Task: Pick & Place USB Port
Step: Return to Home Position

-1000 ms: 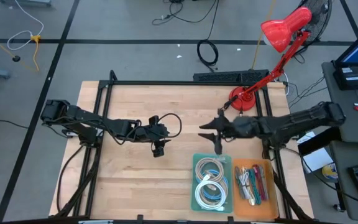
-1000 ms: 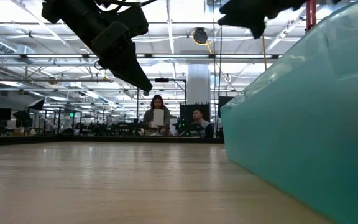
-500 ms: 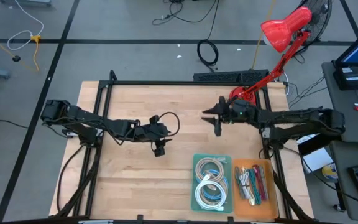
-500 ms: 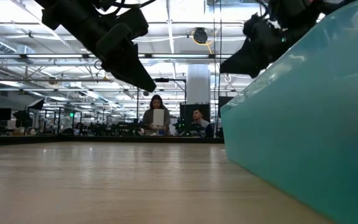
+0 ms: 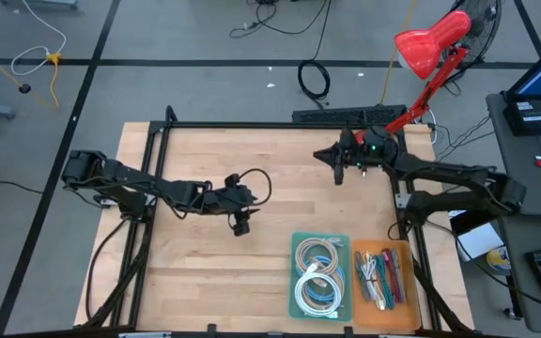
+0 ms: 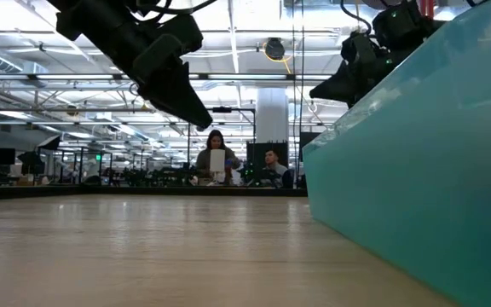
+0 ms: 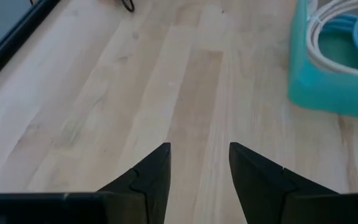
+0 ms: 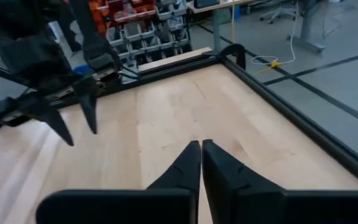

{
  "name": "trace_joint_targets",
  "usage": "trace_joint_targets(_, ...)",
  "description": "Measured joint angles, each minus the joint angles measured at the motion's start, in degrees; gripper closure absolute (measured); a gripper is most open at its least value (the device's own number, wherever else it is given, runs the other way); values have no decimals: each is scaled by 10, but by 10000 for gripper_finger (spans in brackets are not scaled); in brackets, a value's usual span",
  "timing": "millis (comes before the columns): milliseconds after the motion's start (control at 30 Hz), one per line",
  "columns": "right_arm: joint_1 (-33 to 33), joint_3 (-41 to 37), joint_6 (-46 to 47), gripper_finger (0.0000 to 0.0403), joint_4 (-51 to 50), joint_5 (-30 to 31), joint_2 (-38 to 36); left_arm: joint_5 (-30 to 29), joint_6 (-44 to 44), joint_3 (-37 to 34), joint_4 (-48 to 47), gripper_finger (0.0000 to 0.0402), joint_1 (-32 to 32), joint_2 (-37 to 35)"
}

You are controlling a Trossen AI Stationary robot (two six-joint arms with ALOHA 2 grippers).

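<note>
Cables binned in blue bin and orange bin at table's 5 o'clock, sorting apparently complete; left gripper spread, empty, near centre; right gripper pressed together, empty, at 1 o'clock; homing outstanding.

Red desk lamp: base on the table's far right corner, head reaching out past the edge. Pale wooden table with a black frame around it. Coiled black cable on the grey floor beyond. Low view: person beside a second person, far behind.
</note>
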Motion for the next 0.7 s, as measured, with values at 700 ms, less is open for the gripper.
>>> trace_joint_targets(700,345,-89,-88,403,-82,342,-236,0,-32,0,-21,236,-22,0)
